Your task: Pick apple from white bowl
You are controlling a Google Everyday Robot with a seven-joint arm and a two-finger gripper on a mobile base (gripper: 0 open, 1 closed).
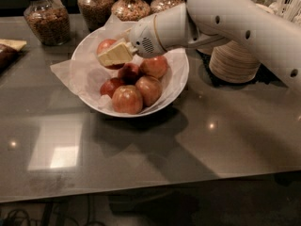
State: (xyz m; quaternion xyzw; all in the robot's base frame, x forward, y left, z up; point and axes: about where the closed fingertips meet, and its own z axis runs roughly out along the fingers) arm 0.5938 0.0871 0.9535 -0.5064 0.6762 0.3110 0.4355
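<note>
The end effector (pixel 114 54) is clenched on the apple (pixel 104 45), its pale finger lying across the fruit's front, at about 10 o'clock over the white bowl (pixel 181 86). Five other apples (pixel 127 99) heap from the bowl's centre toward 6 o'clock. On the worktop (pixel 211 140), glass jars (pixel 45 19) stand at 12 o'clock.

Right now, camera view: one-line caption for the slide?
The gripper over the far-left side of the white bowl, overlapping the apple there; other apples heaped toward the front rim.
</note>
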